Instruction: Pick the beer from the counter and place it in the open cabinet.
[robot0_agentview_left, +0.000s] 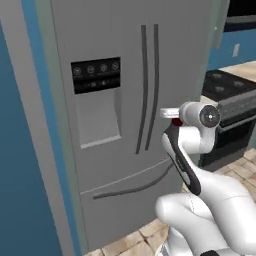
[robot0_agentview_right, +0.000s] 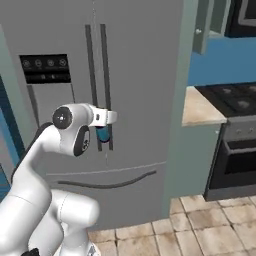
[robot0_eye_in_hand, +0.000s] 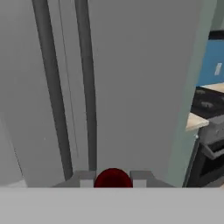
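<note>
My gripper (robot0_eye_in_hand: 113, 176) is shut on the beer (robot0_eye_in_hand: 113, 179), whose dark red cap shows between the fingers in the hand view. From the right base view the beer's blue label (robot0_agentview_right: 102, 134) hangs just under the hand, in front of the fridge doors. In the left base view a bit of the red cap (robot0_agentview_left: 176, 121) peeks out beside the wrist. The beige counter (robot0_agentview_right: 199, 109) lies to the right of the fridge. High above it a grey-green cabinet door (robot0_agentview_right: 205, 25) with a small knob stands out from the wall; the cabinet's inside is hidden.
A tall grey fridge (robot0_agentview_left: 125, 100) with two long vertical handles and a dispenser panel (robot0_agentview_left: 95, 75) stands close ahead. A black stove with an oven (robot0_agentview_right: 235, 150) sits to the right of the counter. Tiled floor (robot0_agentview_right: 200, 225) lies below.
</note>
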